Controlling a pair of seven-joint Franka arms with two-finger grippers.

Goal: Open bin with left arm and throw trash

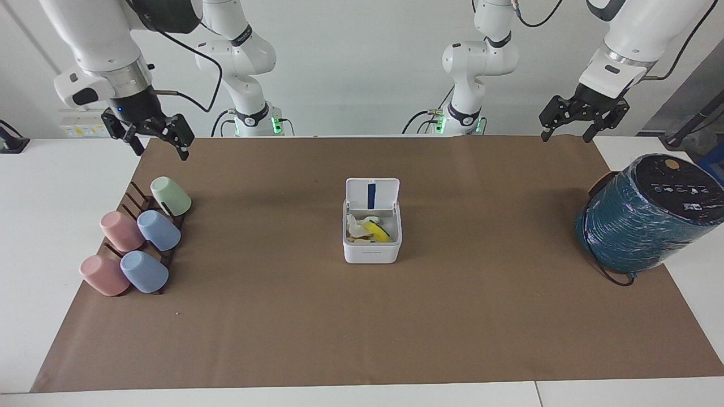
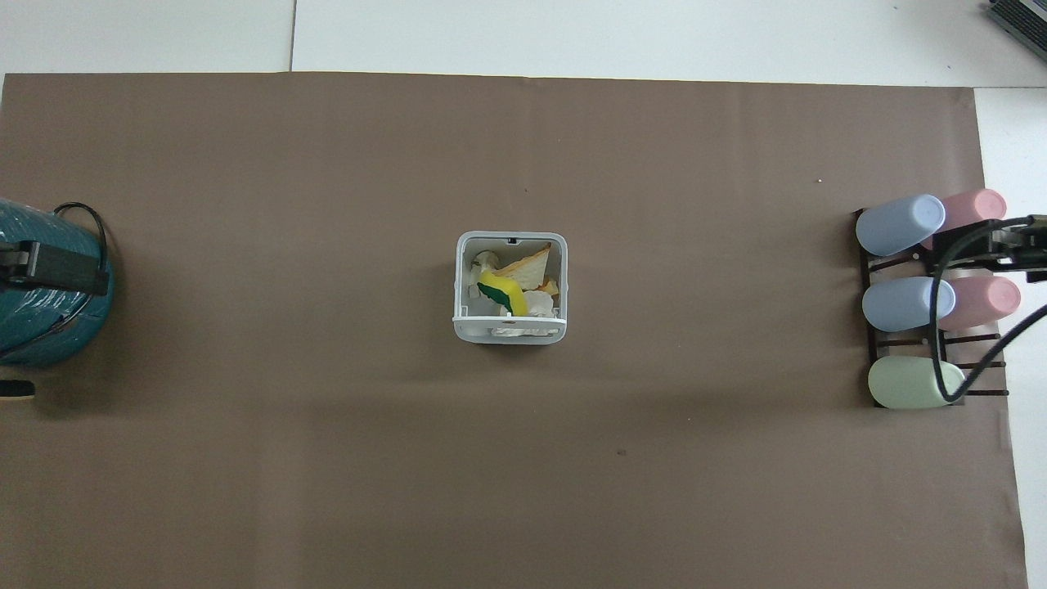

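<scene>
White plastic, square with rounded corners: that was the bin (image 1: 372, 249) you were working on, and it sat in the middle of the brown paper sheet (image 1: 362, 333) with its hinged lid (image 1: 372, 194) standing upright on the side nearer to the robots, the blue strip on its inner face showing. You could see the trash (image 2: 511, 288) inside it: a pale bread-like triangle (image 2: 530, 263), a yellow-and-green sponge bit (image 2: 500, 293) lying across the middle, and a crumpled white paper wad (image 2: 537, 304) beside it.

Your left gripper (image 1: 582, 120) hung in the air about midway between the sheet's near and far edges, at the left arm's end of the table; its fingers were spread wide and it had hold of nothing. Your right gripper (image 1: 151, 133) hung likewise at the right arm's end, fingers spread wide, nothing between them. Neither claw was near the bin.

At the right arm's end you had a dark rack (image 1: 136, 198) holding five pastel cups on their sides: a green one (image 1: 171, 196) nearest the robots, then a pink (image 1: 121, 230) and a blue (image 1: 158, 230) pair, then another pink (image 1: 103, 275) and blue (image 1: 143, 271) pair farther out. At the left arm's end stood a large teal-wrapped cylinder (image 1: 645, 217), tilted, with a black cable by its base.
</scene>
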